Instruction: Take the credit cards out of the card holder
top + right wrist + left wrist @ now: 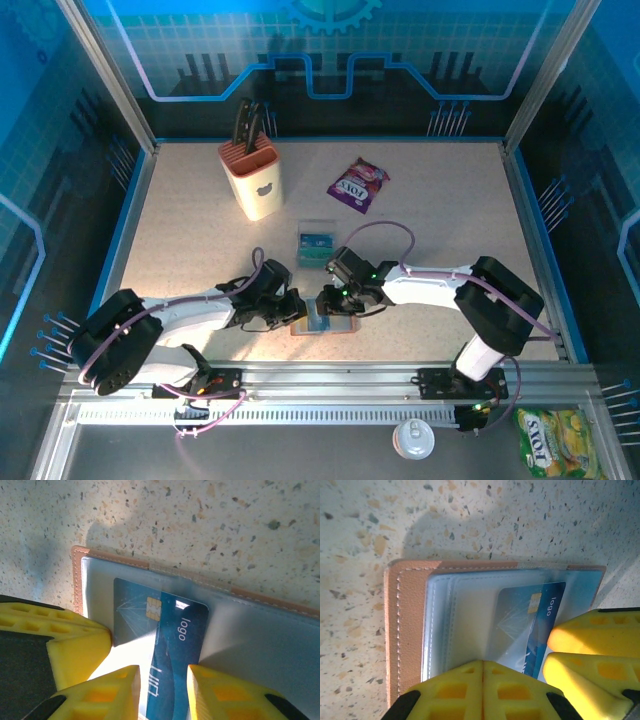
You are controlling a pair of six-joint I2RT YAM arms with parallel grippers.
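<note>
The tan card holder [342, 327] lies open near the table's front edge, leather border [407, 630] on the left and clear sleeves [250, 640] facing up. A blue credit card [182, 635] with a chip and "logo" print sticks partly out of a sleeve [540, 610]. My left gripper [298, 308] is shut, its tips [483, 662] pressing on the sleeves. My right gripper [325, 303] is open [162, 672], one finger on each side of the blue card. Its fingers [580, 640] also sit near the holder's middle. Several teal and blue cards [314, 245] lie in a stack farther back.
A cream knife block [252, 178] stands at the back left. A purple snack packet [358, 185] lies at the back centre. Beyond the front rail are a white cup [413, 438] and a yellow packet [555, 442].
</note>
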